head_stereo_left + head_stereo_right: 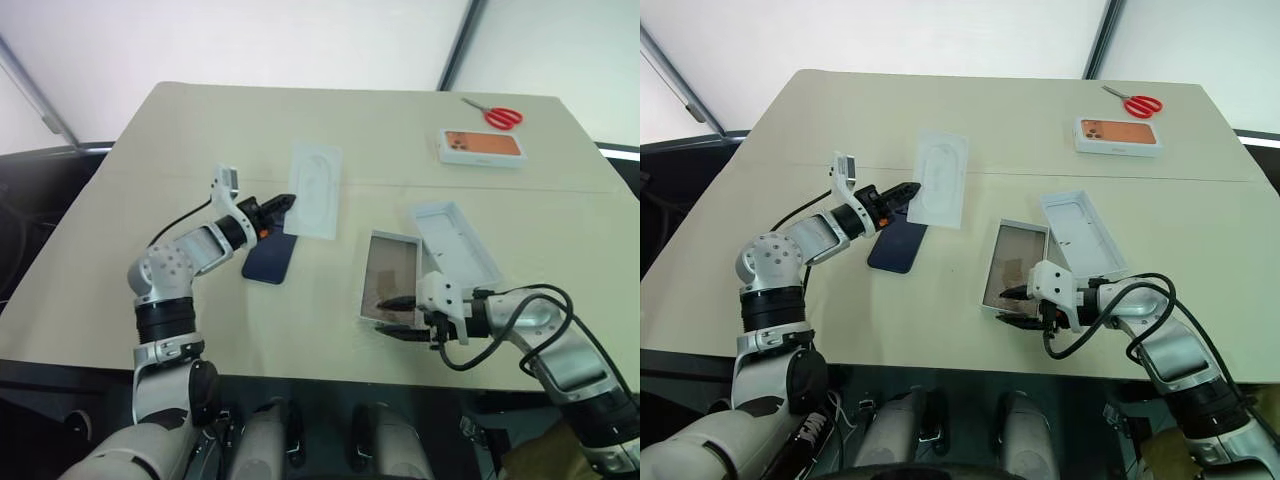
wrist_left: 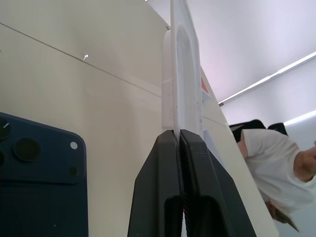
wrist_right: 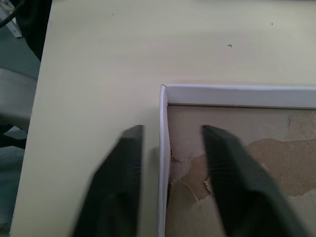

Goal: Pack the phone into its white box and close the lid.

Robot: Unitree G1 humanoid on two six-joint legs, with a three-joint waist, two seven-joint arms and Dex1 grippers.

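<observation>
Desk [image 1: 200, 130]: carries everything.
White box [image 1: 390, 275]: open, near front edge; right gripper [image 3: 168, 163] jaws straddle its wall, apart.
Phone [image 1: 270, 258]: left-centre, unpacked.
Left gripper [image 2: 178, 143]: clamped on white tray [image 1: 316, 190], probably an insert.
Next: place tray in box.

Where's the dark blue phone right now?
The phone lies flat on the table, left of centre in the head views, just below the left gripper and the white tray it holds.

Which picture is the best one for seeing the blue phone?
The left eye view: the phone lies whole on the table, beside the left end effector holding a white tray. The right eye view shows it much the same. The left wrist view catches one corner with its camera lenses.
</observation>
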